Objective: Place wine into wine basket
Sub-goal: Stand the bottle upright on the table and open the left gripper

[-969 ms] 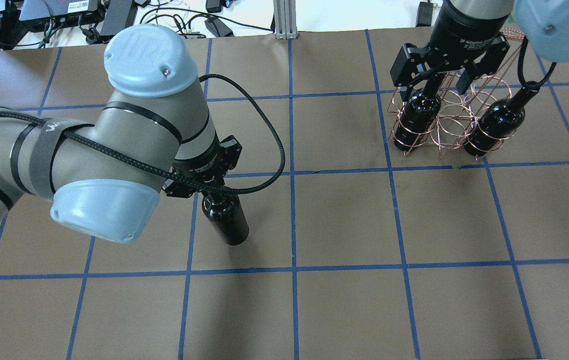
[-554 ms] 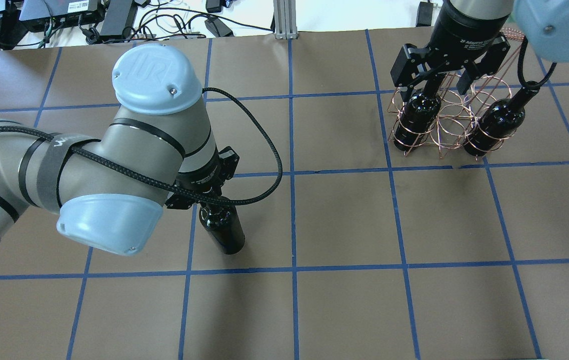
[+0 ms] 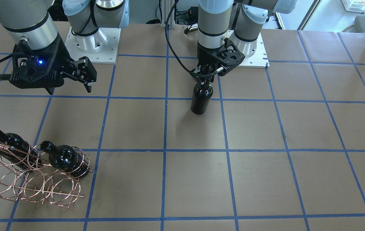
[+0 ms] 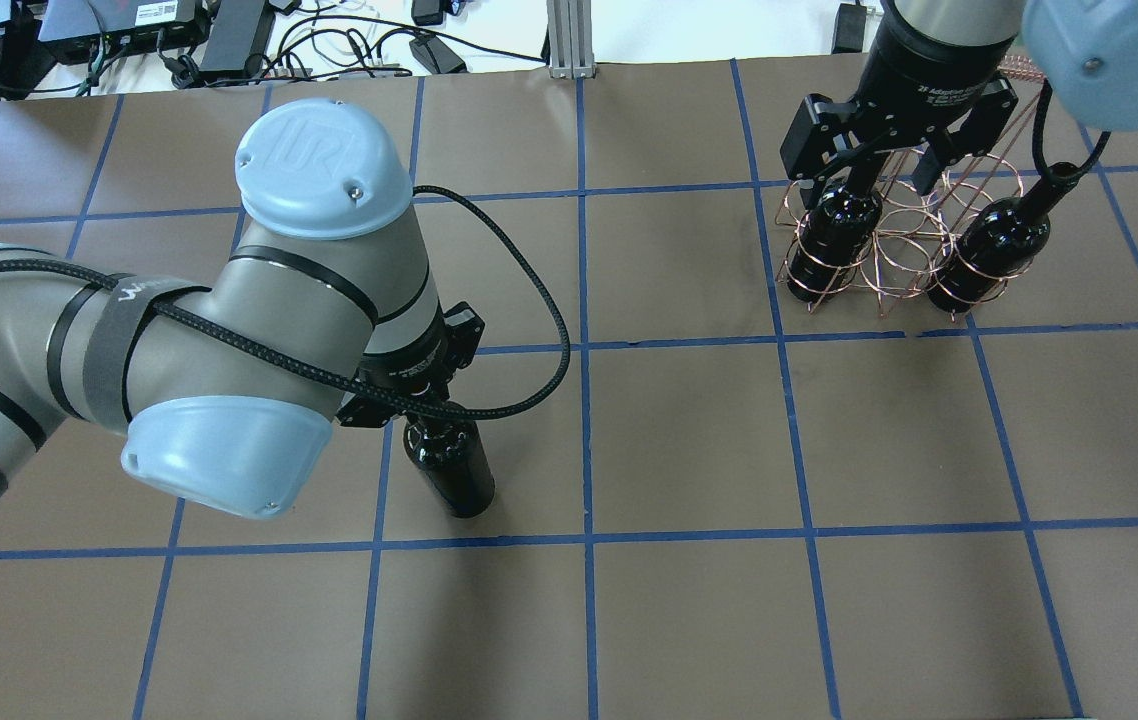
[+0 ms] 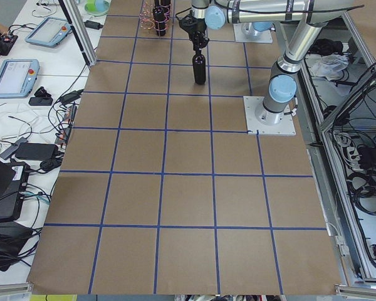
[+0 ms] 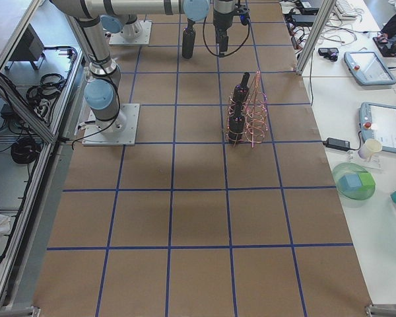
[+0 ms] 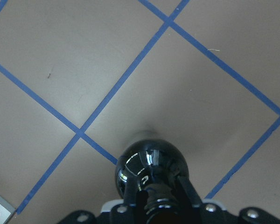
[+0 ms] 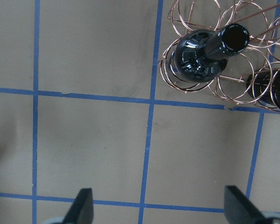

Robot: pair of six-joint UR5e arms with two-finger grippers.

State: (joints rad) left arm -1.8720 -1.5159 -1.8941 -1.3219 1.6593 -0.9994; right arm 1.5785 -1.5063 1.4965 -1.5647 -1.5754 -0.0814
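Note:
My left gripper is shut on the slim neck of a near-black wine bottle, held upright near the table's middle left; it also shows in the front view and the left wrist view. I cannot tell whether its base touches the table. The copper wire wine basket stands at the far right, and two look-alike bottles stand in its outer rings. My right gripper is open and empty, high up beside the basket.
Blue tape lines divide the brown table into squares. Cables and electronics and an aluminium post lie past the far edge. The two arm bases stand at the robot's side. Several basket rings hold nothing.
My left arm has shifted a little to the right and nearer, carrying the bottle with it. The right gripper has stayed open and has barely moved.

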